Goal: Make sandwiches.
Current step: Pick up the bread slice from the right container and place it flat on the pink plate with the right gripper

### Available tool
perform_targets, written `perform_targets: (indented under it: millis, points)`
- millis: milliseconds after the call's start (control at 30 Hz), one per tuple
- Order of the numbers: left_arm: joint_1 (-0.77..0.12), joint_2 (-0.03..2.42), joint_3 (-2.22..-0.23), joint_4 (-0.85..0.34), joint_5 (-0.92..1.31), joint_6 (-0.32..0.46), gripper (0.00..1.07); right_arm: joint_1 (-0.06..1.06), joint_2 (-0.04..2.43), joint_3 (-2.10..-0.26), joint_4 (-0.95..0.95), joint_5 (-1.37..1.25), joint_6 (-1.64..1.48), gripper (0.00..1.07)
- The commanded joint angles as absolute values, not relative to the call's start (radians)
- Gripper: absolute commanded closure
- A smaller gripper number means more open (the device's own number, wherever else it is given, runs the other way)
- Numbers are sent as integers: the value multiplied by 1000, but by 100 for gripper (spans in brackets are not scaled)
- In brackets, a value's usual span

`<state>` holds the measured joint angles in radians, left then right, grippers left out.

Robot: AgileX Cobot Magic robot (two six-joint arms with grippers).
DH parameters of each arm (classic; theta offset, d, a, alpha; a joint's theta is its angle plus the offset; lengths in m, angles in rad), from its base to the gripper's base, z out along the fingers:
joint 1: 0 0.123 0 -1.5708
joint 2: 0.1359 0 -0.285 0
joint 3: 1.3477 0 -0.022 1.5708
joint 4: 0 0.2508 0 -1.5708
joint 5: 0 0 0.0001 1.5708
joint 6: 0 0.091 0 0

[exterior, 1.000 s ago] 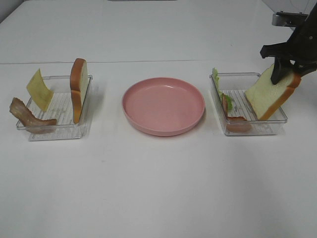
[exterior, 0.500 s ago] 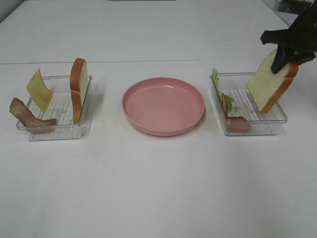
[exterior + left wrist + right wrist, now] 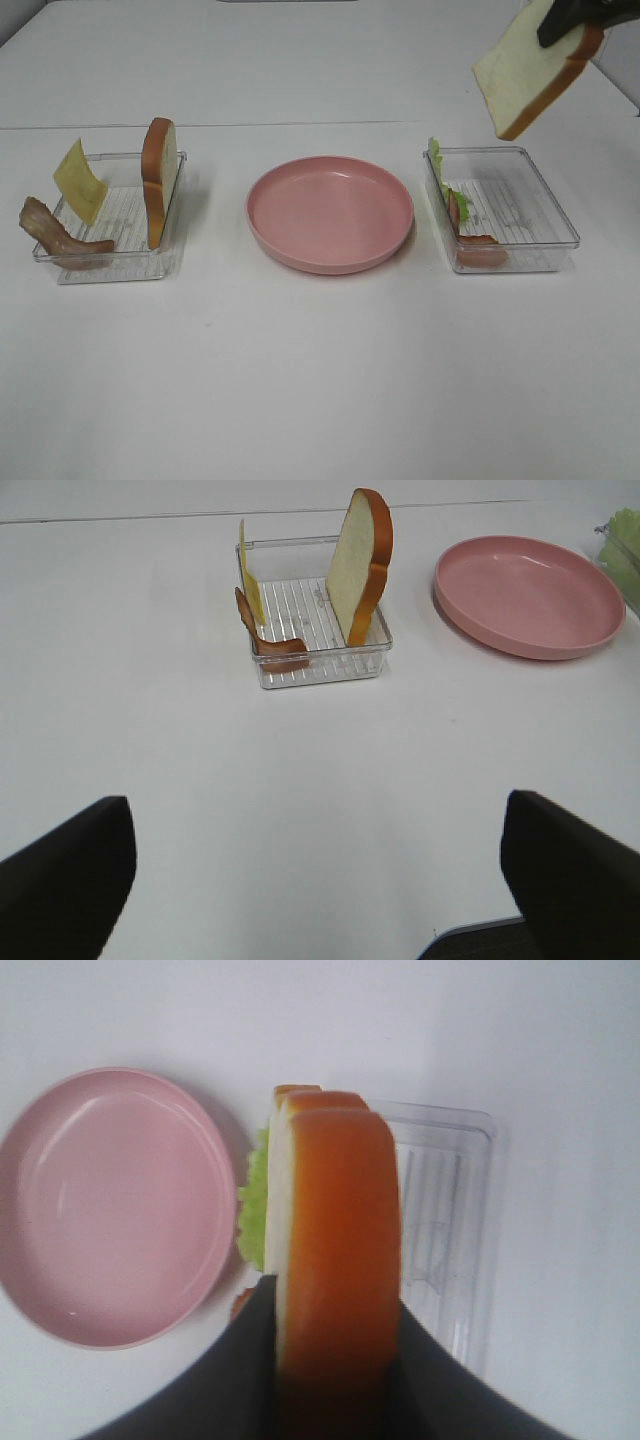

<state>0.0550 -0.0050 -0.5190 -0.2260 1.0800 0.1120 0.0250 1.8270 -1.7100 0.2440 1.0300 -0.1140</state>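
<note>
In the exterior high view, the right gripper is seen at the upper right corner of the frame, clamped on the crust end of a tilted bread slice. The slice is held in the air, clear of the right tray lower in the frame. A lettuce leaf and the right bacon strip are kept along that tray's left side. A pink plate is set at the centre of the white table. At the left, an upright bread slice, a leaning cheese square and the left bacon strip, draped over the rim, are held by the left tray.

In the left wrist view, the left gripper is shown spread wide with nothing between its fingers, well apart from the left tray and its upright bread slice.

In the right wrist view, the tilted bread slice is gripped edge-on between the dark fingers of the right gripper. The pink plate, the lettuce leaf and the right tray are seen beyond it.
</note>
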Motion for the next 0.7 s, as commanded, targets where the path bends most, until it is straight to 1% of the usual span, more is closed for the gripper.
perform_targets:
  millis: [33, 67, 100, 133, 200, 233, 267, 367, 467, 700]
  points:
    - [56, -18, -516, -224, 1074, 108, 16, 119, 1798, -1716, 284, 1021, -120, 107]
    - [56, -18, -516, -224, 1074, 108, 16, 119, 1798, -1716, 284, 1021, -120, 107]
    - [56, -18, -516, -224, 1074, 108, 16, 162, 1804, -1716, 315, 1007, -117, 107]
    - [56, -18, -516, -224, 1074, 108, 16, 162, 1804, -1716, 315, 1007, -117, 107]
    - [56, -18, -516, -224, 1074, 108, 16, 224, 1822, -1716, 359, 969, -100, 107]
    - [56, -18, -516, -224, 1074, 108, 16, 224, 1822, -1716, 359, 969, -100, 107]
    - [56, -18, -516, -224, 1074, 108, 16, 264, 1842, -1716, 371, 936, -94, 107]
    - [56, -18, -516, -224, 1074, 108, 16, 307, 1880, -1716, 369, 893, -71, 107]
    - [56, -18, -516, -224, 1074, 108, 16, 327, 1932, -1716, 371, 872, -40, 107]
    - [56, -18, -516, -224, 1074, 108, 16, 327, 2042, -1716, 411, 846, -28, 107]
